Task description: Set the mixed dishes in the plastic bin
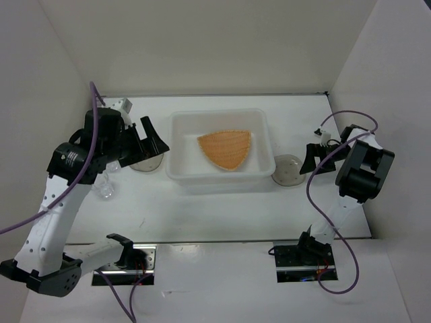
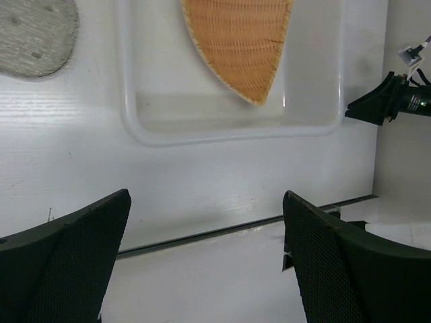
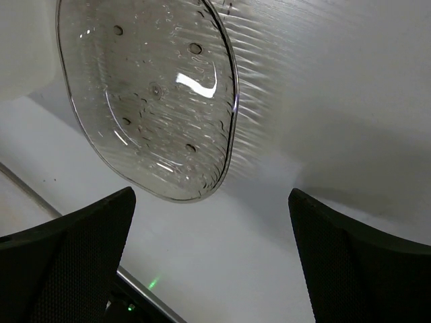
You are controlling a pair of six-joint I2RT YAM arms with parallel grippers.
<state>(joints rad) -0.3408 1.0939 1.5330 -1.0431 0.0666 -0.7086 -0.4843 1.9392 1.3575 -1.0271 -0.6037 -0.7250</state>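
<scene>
As things stand at the bin: the tan plate lies flat inside the plastic bin at the middle of the table; nothing else shows in it.
Right saucer: on the table just beside the bin's right wall, directly ahead of the right arm.
Left saucer: on the table by the bin's left side.
Cups: two clear cups stand near the left arm, apart from the bin.
Left fingers: spread wide, gripping nothing, held above the table and facing across the bin.
Right fingers: spread wide and empty, short of the saucer.
Handling: the saucers look light, stiff, thin and slick. They sit low, so the raised rim is probably the only place to pinch, one finger over it and one under. The cups look thin-walled and easy to crush or knock aside, so take each gently across its body.
Hard to make out: the cups' outlines, clear plastic being lost against the white table. The top view hides part of the left saucer under the arm. The right wrist view cuts off the right saucer's far edge.
</scene>
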